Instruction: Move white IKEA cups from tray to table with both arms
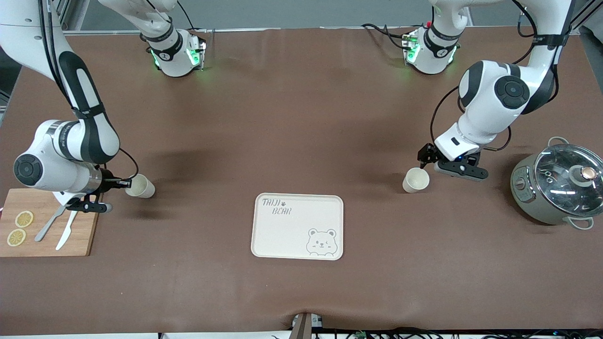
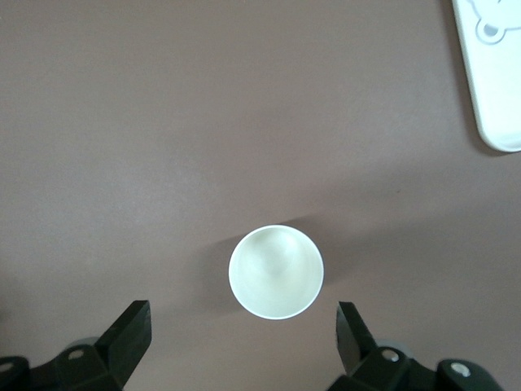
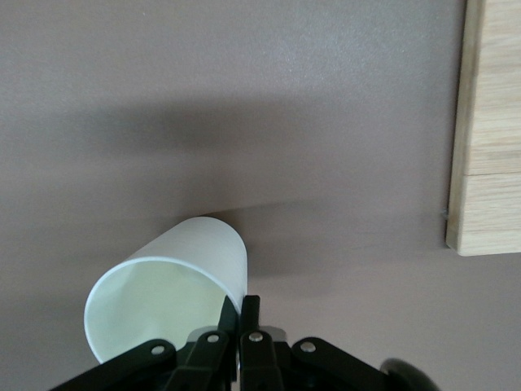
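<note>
Two small cream-white handleless cups are seen on the brown-covered desk [image 1: 301,117]. One cream-white cup [image 1: 416,180] stands upright toward the left arm's end of the desk, well apart from the cream rectangular bear-print tray [image 1: 297,226], of which only a corner is caught in the left wrist view. The left gripper [image 1: 427,157] is positioned just beside and above this cup, its fingers [image 2: 130,334] spread wide and released, with the cup's round rim [image 2: 276,271] framed between them but not touched; the fingers' bases are cut off at the picture's edge.

The other cream-white cup [image 1: 140,186] stands upright toward the right arm's end of the desk, beside the light wooden cutting board [image 1: 47,226]. Its rim is pinched by the right gripper [image 1: 123,183], whose fingers [image 3: 251,326] are clenched on the cup's thin wall; in the right wrist view the cup's lower rim is hidden by the gripper body.

On the board lie two lemon slices [image 1: 20,228] and metal cutlery [image 1: 59,228], partly covered by the right arm. A grey pot with a glass lid [image 1: 558,186] is cut off at the frame's edge.
</note>
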Robot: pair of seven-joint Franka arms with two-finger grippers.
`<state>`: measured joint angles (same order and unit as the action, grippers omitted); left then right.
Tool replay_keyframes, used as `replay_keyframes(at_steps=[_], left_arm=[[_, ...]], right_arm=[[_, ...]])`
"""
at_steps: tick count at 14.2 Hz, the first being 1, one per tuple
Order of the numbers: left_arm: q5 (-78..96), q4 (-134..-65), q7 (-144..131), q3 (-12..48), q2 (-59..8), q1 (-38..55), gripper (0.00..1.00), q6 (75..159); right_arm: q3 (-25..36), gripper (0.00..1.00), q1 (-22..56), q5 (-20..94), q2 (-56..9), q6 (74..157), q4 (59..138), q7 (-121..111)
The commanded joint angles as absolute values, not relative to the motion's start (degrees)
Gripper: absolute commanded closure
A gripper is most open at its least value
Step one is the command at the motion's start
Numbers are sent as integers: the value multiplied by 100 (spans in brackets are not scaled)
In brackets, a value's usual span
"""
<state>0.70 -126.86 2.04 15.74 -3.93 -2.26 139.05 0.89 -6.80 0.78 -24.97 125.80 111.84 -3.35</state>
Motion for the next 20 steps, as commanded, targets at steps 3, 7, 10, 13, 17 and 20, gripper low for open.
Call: replay_keyframes(at_steps=[3,7,10,13,17,20], left_arm=[[193,-12350,-79,1775,-141,-272,0,13467],[193,-11577,-140,1767,61,-308,0,12124],[185,-11233,-105,1697,149,-325,0,11620],[185,-11101,-158,1696,202,-325,0,11488],[176,-10934,0,1679,360,-588,0,11391],[167,-10732,105,1443,378,-484,0,11199]], right_arm=[[-18,85,-914,-35,-2276,12630,11417,-378],[-26,11,-949,26,-2285,12595,11391,-290],[-18,0,-949,26,-2285,12358,11268,-290],[-9,0,-932,-17,-2276,11745,10892,-308],[-17,0,-835,-131,-2276,11251,10661,-273],[-53,0,-887,-254,-2329,11224,10469,-281]])
